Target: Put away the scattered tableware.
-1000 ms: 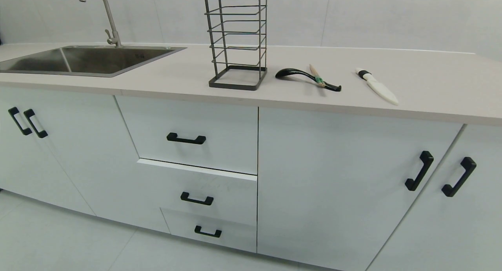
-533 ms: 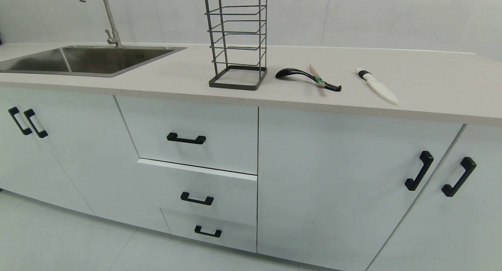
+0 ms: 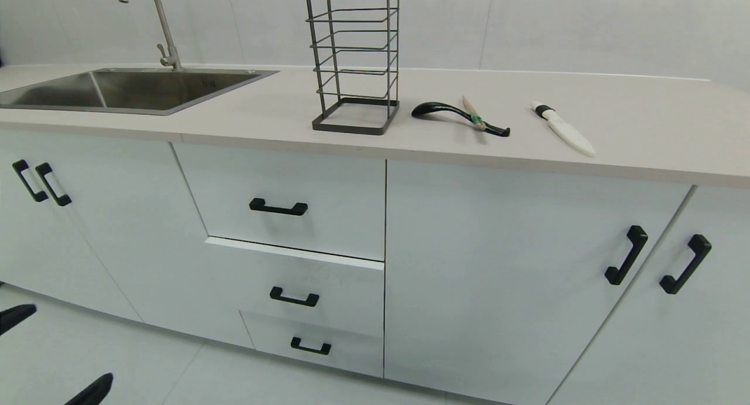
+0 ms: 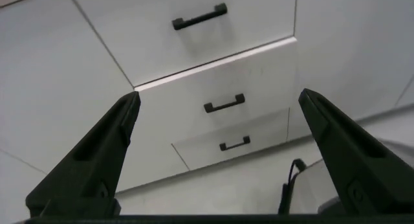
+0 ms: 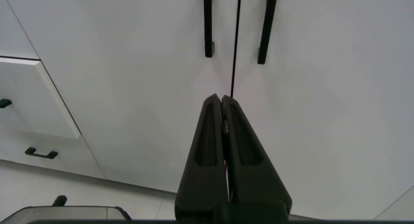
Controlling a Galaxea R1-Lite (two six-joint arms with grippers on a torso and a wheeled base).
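Observation:
On the pale countertop (image 3: pixel 263 115) lie a black ladle (image 3: pixel 457 115), a wooden utensil with a green band (image 3: pixel 473 114) crossing its handle, and a white knife with a black collar (image 3: pixel 562 129). A tall black wire rack (image 3: pixel 354 59) stands left of them. My left gripper (image 3: pixel 55 352) is open, its fingertips (image 3: pixel 94 388) low at the left in the head view, in front of the cabinet fronts; in the left wrist view it (image 4: pixel 220 107) faces the stacked drawers (image 4: pixel 223 104). My right gripper (image 5: pixel 224 104) is shut with nothing in it, facing two cabinet door handles (image 5: pixel 208 23).
A steel sink (image 3: pixel 129 88) with a curved tap (image 3: pixel 155 18) sits at the counter's left. Below are three drawers with black handles (image 3: pixel 278 207) and cabinet doors with handles on both sides (image 3: pixel 627 255). Light tiled floor (image 3: pixel 117 364) lies in front.
The fingertips of my left gripper have come into the head view at the lower left. The tableware on the counter has not moved.

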